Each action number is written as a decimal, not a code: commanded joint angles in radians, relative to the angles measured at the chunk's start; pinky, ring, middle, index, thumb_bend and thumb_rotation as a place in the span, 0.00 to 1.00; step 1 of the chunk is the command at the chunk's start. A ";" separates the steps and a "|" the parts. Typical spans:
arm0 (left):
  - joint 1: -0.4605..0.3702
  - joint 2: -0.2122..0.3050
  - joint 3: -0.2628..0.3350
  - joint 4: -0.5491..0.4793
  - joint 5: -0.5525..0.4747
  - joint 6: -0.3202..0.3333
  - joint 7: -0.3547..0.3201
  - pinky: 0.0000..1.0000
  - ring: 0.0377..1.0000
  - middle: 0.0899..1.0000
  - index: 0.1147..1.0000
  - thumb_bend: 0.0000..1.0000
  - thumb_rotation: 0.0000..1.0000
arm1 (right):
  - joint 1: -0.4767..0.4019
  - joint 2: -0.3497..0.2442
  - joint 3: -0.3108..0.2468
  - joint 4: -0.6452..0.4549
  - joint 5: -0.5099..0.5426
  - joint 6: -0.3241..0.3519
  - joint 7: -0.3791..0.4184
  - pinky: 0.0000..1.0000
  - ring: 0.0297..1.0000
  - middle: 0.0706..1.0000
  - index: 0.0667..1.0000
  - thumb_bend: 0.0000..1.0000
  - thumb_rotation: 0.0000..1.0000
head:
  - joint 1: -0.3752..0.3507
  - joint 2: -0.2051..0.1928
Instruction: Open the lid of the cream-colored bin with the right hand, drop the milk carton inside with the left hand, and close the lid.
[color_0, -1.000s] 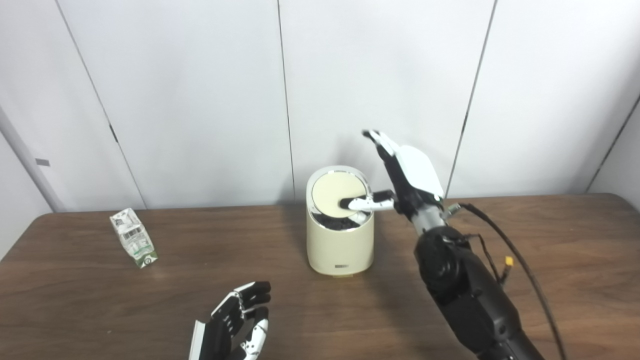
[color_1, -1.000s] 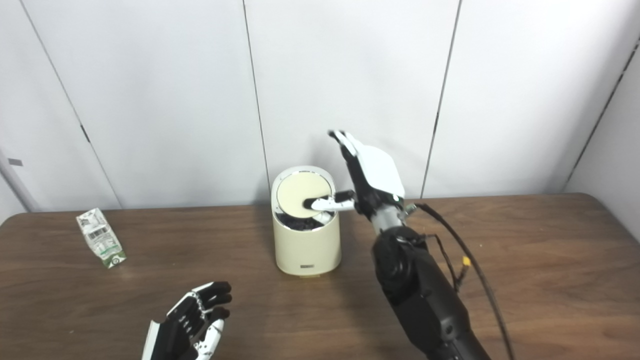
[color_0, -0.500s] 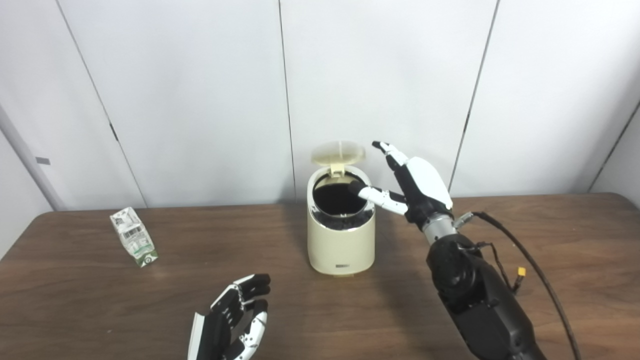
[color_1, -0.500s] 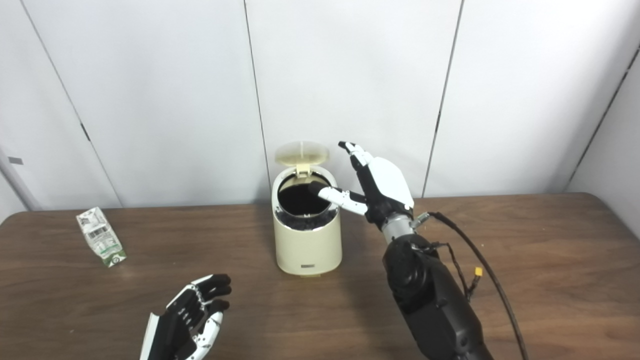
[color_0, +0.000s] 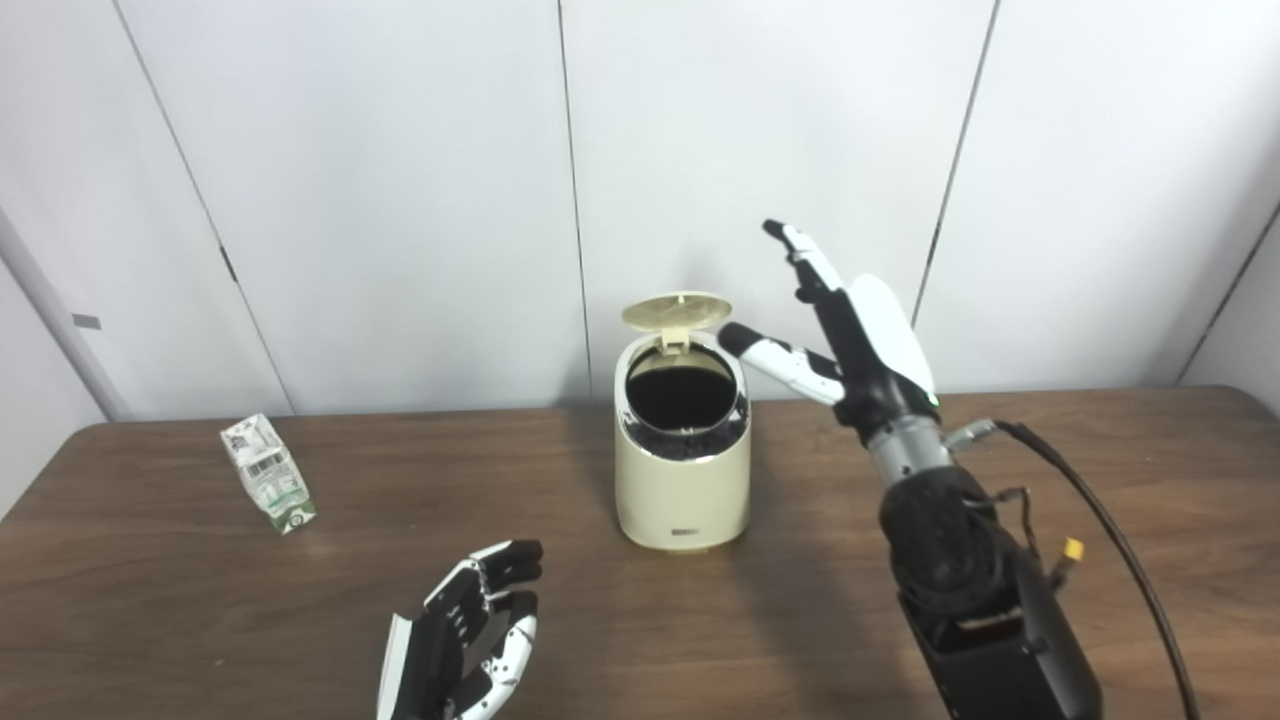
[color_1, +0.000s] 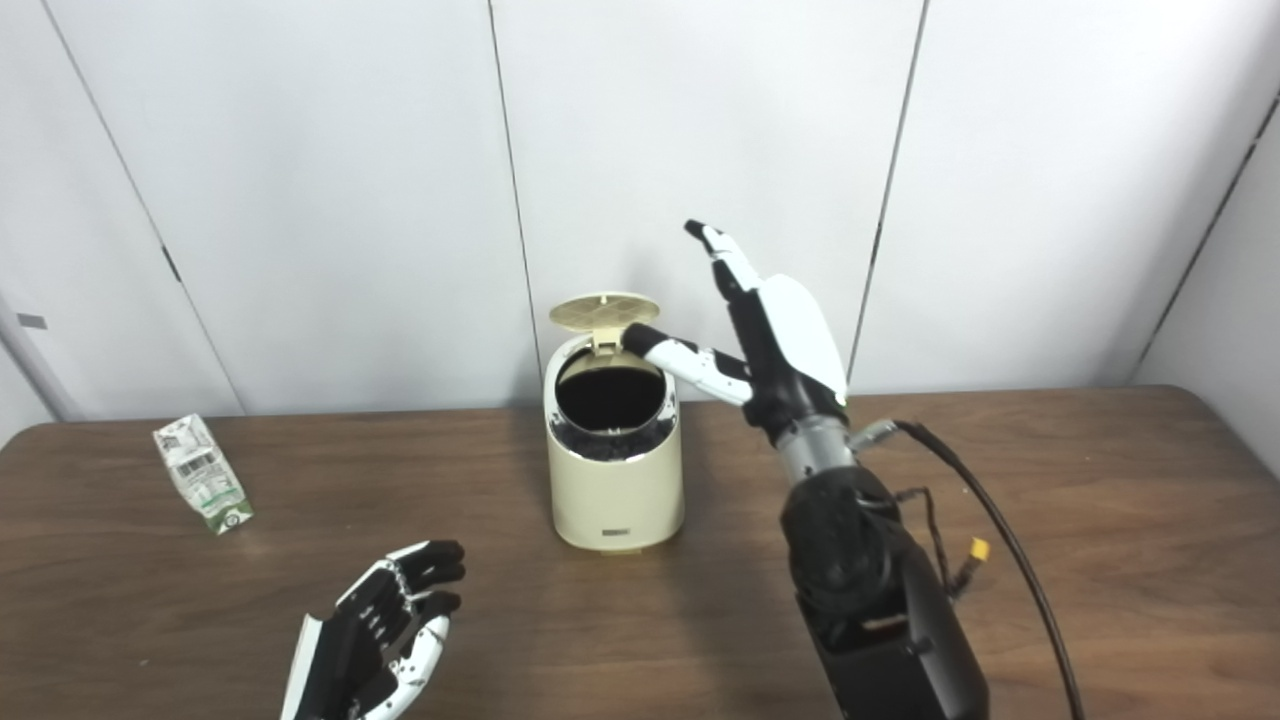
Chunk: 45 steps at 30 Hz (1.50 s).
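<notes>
The cream-colored bin stands at the table's middle, close to the back edge. Its round lid is swung up on the rear hinge, and the dark inside shows. My right hand is raised to the right of the bin, open, fingers pointing up; its thumb tip is beside the lid's right edge, and I cannot tell if it touches. The milk carton lies on its side at the far left of the table. My left hand hovers open near the front edge, holding nothing, well apart from the carton.
The brown wooden table runs the width of the view, with white wall panels behind it. A black cable with a yellow connector trails from my right forearm across the right side.
The lid went from shut over the bin's mouth to swung fully up. My right hand lifted off the bin's mouth and rose to the right. The left hand and carton stayed put.
</notes>
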 joint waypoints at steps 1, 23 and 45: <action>-0.007 0.008 0.005 0.021 -0.005 -0.040 0.003 0.65 0.72 0.73 0.69 0.20 0.14 | -0.013 0.008 -0.025 -0.082 0.028 -0.011 -0.001 0.82 0.93 0.97 0.95 0.89 1.00 | 0.000 0.001; -0.003 0.031 0.022 0.018 -0.031 -0.046 -0.004 0.63 0.71 0.72 0.69 0.21 0.13 | 0.553 0.072 -0.149 -0.092 0.237 -0.522 -0.196 0.54 0.64 0.66 0.66 0.25 0.30 | -0.005 0.006; 0.022 0.041 0.031 -0.021 -0.028 -0.040 -0.002 0.64 0.71 0.72 0.69 0.22 0.18 | 0.608 0.085 -0.173 0.016 0.284 -0.592 -0.196 0.58 0.66 0.68 0.67 0.25 0.24 | -0.001 0.030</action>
